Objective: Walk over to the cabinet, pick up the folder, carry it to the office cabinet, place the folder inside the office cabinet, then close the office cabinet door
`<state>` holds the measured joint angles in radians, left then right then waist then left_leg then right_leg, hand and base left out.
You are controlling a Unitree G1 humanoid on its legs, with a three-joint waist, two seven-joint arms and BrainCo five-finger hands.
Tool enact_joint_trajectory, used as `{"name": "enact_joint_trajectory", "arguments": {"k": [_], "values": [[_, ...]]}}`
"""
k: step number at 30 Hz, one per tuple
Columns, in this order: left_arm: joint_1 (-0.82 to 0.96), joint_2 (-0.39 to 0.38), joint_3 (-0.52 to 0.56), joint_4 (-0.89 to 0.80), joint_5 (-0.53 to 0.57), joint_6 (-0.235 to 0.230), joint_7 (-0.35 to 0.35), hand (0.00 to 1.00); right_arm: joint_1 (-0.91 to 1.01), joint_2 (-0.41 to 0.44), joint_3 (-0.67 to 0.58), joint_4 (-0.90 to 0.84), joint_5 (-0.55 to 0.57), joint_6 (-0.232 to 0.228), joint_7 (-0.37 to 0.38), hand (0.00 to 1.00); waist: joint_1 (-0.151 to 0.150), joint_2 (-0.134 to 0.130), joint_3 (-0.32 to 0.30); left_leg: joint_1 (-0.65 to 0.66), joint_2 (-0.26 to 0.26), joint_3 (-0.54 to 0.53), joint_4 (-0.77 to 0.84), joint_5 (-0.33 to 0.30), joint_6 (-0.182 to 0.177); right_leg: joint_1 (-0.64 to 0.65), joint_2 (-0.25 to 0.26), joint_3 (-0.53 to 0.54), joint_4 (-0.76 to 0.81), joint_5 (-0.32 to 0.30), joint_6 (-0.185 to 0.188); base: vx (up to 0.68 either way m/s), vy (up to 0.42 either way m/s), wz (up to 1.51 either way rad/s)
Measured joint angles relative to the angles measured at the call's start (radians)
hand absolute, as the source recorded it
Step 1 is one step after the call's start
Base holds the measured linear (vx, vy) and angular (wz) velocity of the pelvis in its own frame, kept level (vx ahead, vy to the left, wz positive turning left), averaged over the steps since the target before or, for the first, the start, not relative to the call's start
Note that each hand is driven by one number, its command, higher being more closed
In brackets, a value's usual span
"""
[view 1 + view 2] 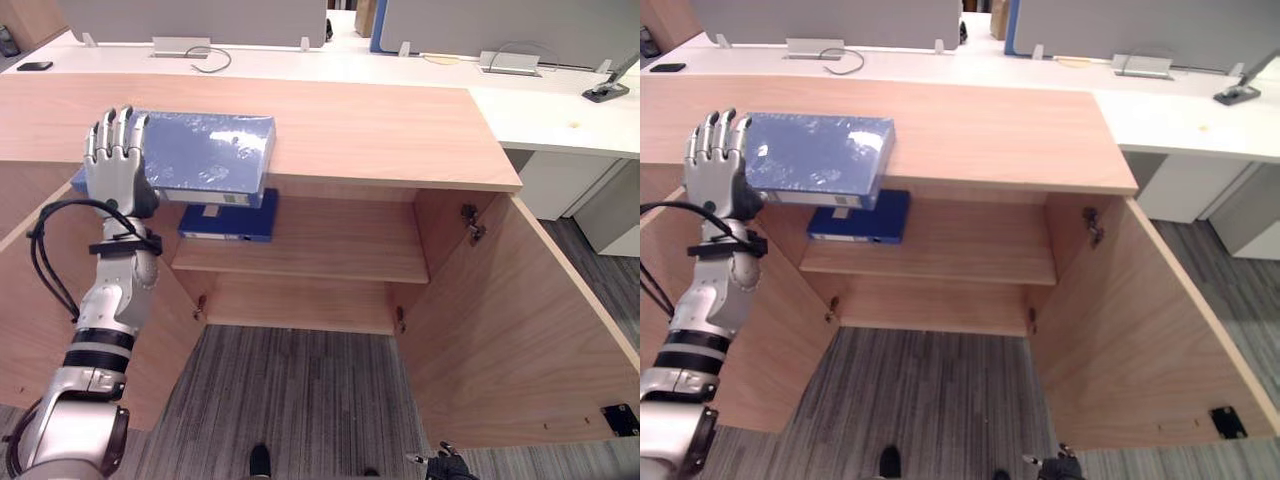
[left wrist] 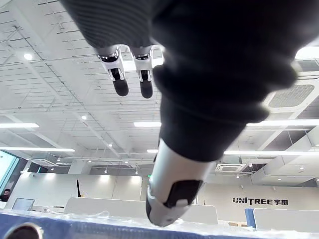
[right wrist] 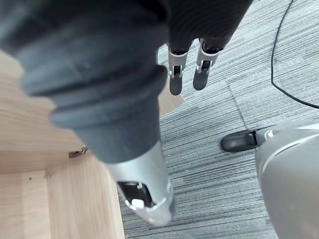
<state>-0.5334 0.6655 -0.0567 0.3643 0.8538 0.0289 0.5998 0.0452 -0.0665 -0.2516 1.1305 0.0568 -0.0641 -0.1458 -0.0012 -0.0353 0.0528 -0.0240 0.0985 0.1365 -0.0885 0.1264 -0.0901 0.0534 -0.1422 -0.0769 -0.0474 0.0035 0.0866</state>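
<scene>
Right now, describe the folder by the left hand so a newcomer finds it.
On top of the wooden cabinet, near its left end, a pale blue folder lies flat, overhanging the front edge beside the left hand. The darker blue folder sits below it on the inner shelf.

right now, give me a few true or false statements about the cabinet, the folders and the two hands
1. Both doors of the cabinet stand open. True.
2. The left hand has its fingers curled round the light blue folder. False: its fingers are straight and point up at the folder's left end.
3. A dark blue folder lies on the shelf inside the cabinet. True.
4. The right hand holds a folder. False: it hangs low over the carpet, holding nothing.
</scene>
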Motion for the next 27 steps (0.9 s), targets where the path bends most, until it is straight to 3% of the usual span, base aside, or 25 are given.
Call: {"name": "enact_joint_trajectory", "arguments": {"k": [27], "values": [[-0.013,-0.071,-0.005,0.117,-0.039,0.002,-0.011,0.00,-0.002,0.000,-0.002,0.001,0.001,0.001,-0.015,0.00,-0.021,-0.006,0.005,0.032,0.000,0.024,0.000,-0.012,-0.005,0.023,-0.002,0.016,-0.013,0.002,0.001,0.00,0.006,-0.02]]}}
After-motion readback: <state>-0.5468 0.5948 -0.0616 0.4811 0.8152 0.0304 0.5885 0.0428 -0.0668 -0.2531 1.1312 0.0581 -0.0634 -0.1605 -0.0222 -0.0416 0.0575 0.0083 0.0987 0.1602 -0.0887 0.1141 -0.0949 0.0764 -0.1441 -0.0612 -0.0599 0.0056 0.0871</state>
